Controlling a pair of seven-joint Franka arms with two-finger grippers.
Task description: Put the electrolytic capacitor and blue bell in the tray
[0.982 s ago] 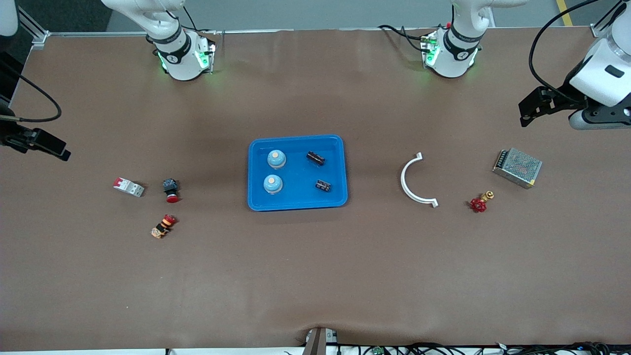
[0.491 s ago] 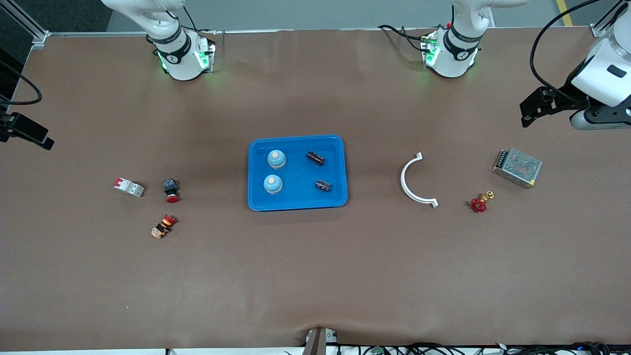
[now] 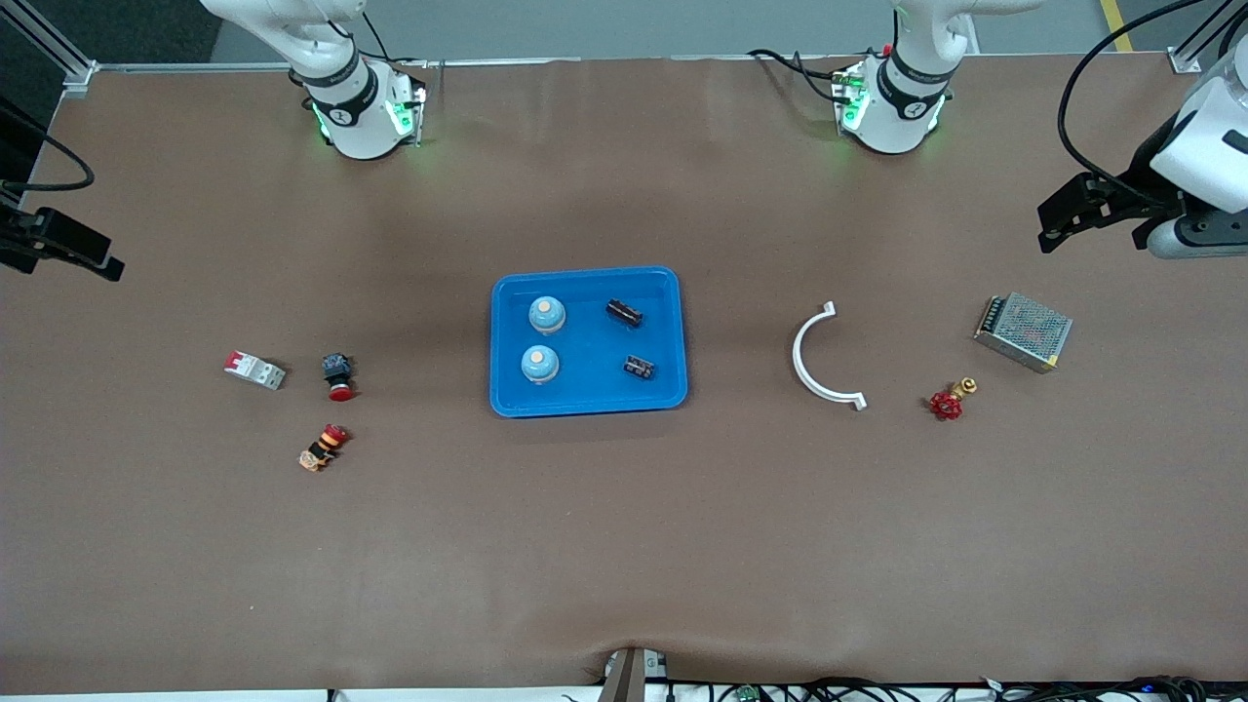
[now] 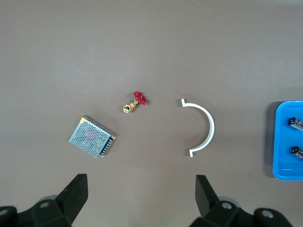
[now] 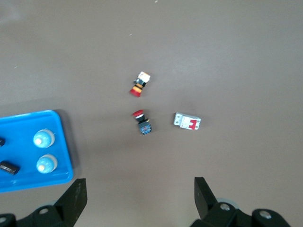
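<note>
The bright-blue tray [image 3: 585, 272] lies at the table's middle. In it stand two blue bells [image 3: 547, 314] [image 3: 539, 363] and lie two black electrolytic capacitors [image 3: 624, 312] [image 3: 639, 367]. My left gripper [image 3: 1051, 226] hangs open and empty over bare table at the left arm's end; its wrist view [image 4: 141, 194] shows the tray's edge [image 4: 278, 142] and both capacitors [image 4: 296, 122]. My right gripper [image 3: 105, 268] hangs open and empty over the right arm's end; its wrist view [image 5: 140, 196] shows the tray [image 5: 23, 142] and the bells [image 5: 43, 138].
Toward the left arm's end lie a white curved bracket [image 3: 814, 356], a red valve [image 3: 948, 402] and a metal mesh power supply [image 3: 1024, 331]. Toward the right arm's end lie a red-and-white breaker [image 3: 254, 369] and two red push buttons [image 3: 337, 376] [image 3: 324, 448].
Both grippers have drifted a little at their ends of the table, the right one away from the front camera. The things in the tray have not moved.
</note>
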